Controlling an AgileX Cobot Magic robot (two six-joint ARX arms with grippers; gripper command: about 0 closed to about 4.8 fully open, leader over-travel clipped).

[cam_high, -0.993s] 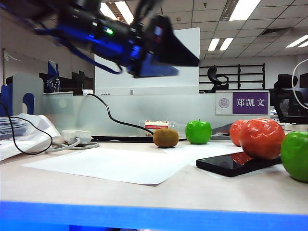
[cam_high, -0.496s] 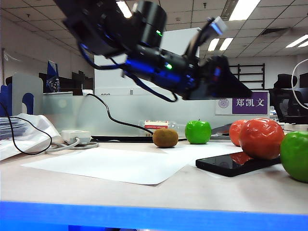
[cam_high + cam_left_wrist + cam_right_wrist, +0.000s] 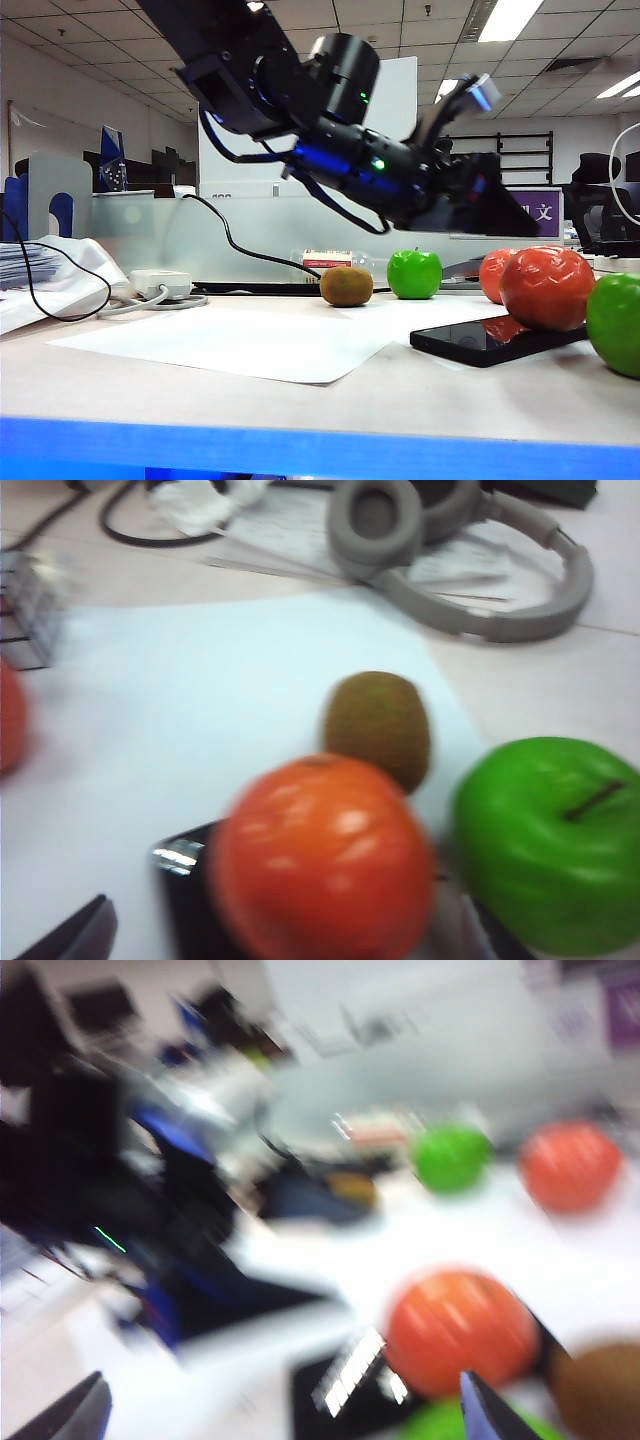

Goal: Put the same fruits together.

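Left claw (image 3: pixel 505 205) hangs right of center above the tabletop (image 3: pixel 300 390), spread, empty. Right claw (image 3: pixel 280 1415) spread too (blurry, probably empty). Kiwi (image 3: pixel 346 286) and green apple (image 3: pixel 414 274) sit center; orange-red fruit (image 3: pixel 545 288) on phone (image 3: pixel 490 340), right.

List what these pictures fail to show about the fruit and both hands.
- Left hand: exterior view, blurred by motion; its open fingers show only as a dark wedge above the red fruits.
- Right hand: seen only in the right wrist view, fingertips at the frame edge; whole picture smeared.
- Near apple: exterior view, cut by the right edge.
- Second red fruit: exterior view, mostly hidden behind the front red fruit.
- Second kiwi: right wrist view, blurred and cut by the edge.
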